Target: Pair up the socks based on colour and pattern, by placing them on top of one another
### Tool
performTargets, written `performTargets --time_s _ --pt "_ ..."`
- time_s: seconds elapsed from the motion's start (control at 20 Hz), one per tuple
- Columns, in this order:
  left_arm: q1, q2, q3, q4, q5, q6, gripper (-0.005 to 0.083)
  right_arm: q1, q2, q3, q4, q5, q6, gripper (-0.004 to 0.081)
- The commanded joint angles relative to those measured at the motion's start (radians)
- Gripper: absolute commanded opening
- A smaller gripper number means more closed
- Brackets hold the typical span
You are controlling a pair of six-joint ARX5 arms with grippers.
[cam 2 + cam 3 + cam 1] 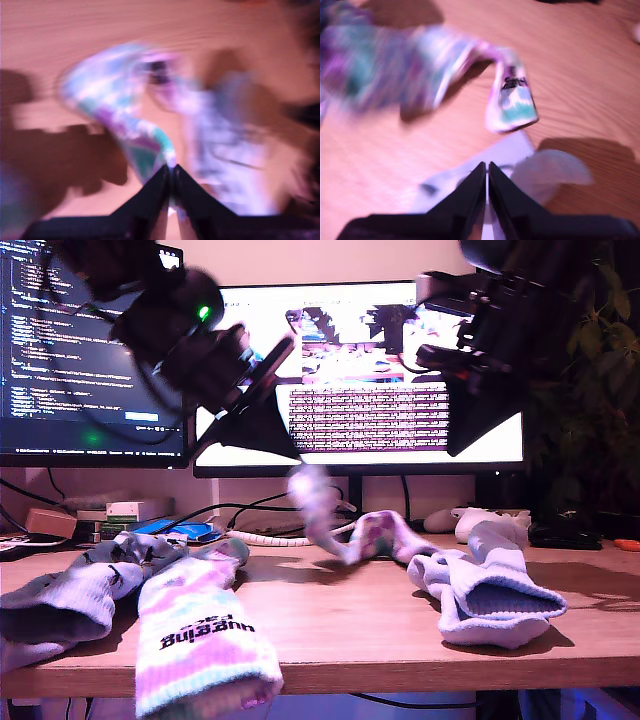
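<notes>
My first gripper (292,453) hangs above the table's middle, shut on the end of a pink-mint tie-dye sock (318,508) that trails down to the wood; the first wrist view shows this sock (120,110) dangling from the closed jaws (171,172), blurred. A matching tie-dye sock (200,640) with black cuff lettering lies at the front on the exterior view's left, beside a lavender sock (65,605). My second gripper (462,448) is raised on the exterior view's right, shut and holding nothing (487,167). Below it lies a plain lavender-white sock (490,590) (540,172).
Two lit monitors (400,370) stand behind the table, with cables, small boxes (135,510) and a white object (480,520) along the back. A dark plant (600,390) fills the exterior view's right. The table's front edge (400,675) runs close to the front socks.
</notes>
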Motion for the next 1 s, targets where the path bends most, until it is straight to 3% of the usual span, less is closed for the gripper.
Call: performTargets --time_s 0.0,0.15,0.2,0.35,0.4,0.6,0.7,0.8,0.95 --pt "-0.063 0.025 -0.014 -0.029 0.036 -0.003 -0.0019 -0.032 0.001 -0.002 0.01 0.0 -0.001 -0.0012" --pt "-0.143 0.025 -0.014 -0.059 0.085 0.004 -0.0008 -0.088 0.001 -0.002 0.026 -0.001 0.0 -0.0012" --pt "-0.159 0.025 -0.014 -0.072 0.091 0.006 0.0049 -0.101 0.001 -0.002 0.029 -0.002 0.0 -0.0012" --pt "-0.167 0.025 -0.005 -0.07 0.085 0.045 0.0405 -0.129 0.001 -0.002 0.033 -0.007 0.001 -0.0013" --pt "-0.155 0.025 0.006 -0.072 0.071 0.05 0.0424 -0.133 0.001 -0.002 0.034 -0.022 0.001 -0.0012" --pt "-0.064 0.024 0.109 -0.169 -0.035 0.137 0.0373 -0.134 0.001 -0.002 0.033 -0.051 0.004 -0.0012" --pt "-0.021 0.024 0.15 -0.227 -0.198 0.196 0.0316 -0.134 0.001 -0.002 0.033 -0.053 0.004 -0.0013" --pt "0.002 0.025 0.151 -0.249 -0.352 0.228 0.0316 -0.134 0.001 -0.002 0.034 -0.055 0.004 -0.0012" --pt "0.011 0.043 0.151 -0.272 -0.464 0.268 0.0317 -0.134 0.001 -0.002 0.04 -0.057 0.005 -0.0012"
